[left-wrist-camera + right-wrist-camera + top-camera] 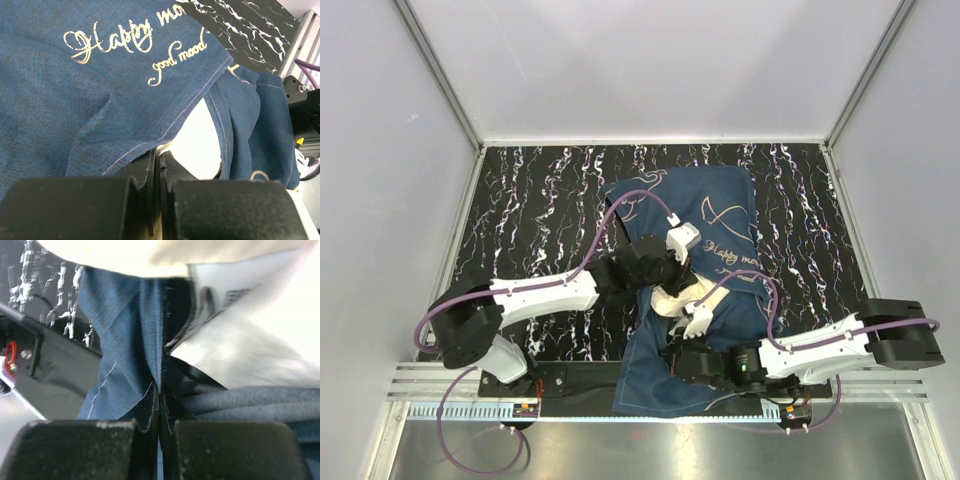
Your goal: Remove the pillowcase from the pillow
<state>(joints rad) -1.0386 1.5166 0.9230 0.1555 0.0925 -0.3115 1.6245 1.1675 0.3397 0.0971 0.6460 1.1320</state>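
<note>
Overhead, I am looking down on a black tabletop [540, 200] veined with white. Pale grey walls [650, 60] are closing it in at 9, 12 and 3 o'clock, and a brushed metal shelf [620, 450] is running along the 6 o'clock edge.

The navy pillowcase [720, 210] is lying from the table's centre out toward 1 o'clock and trailing down past the near edge at 6 o'clock. A patch of the cream pillow [670, 300] is showing through its opening, just below centre, between the two arms.

The left wrist view is giving me what the overhead cannot. The left gripper [159, 160] is sitting with its fingers pressed together on the pillowcase's stitched hem. Gold "Happy" lettering is running above at 11 o'clock, and the pillow is bulging out at 3 o'clock.

The right wrist view is showing the right gripper [160, 395] pinching a vertical fold of blue cloth. The pillow is blurring across 12 o'clock.
</note>
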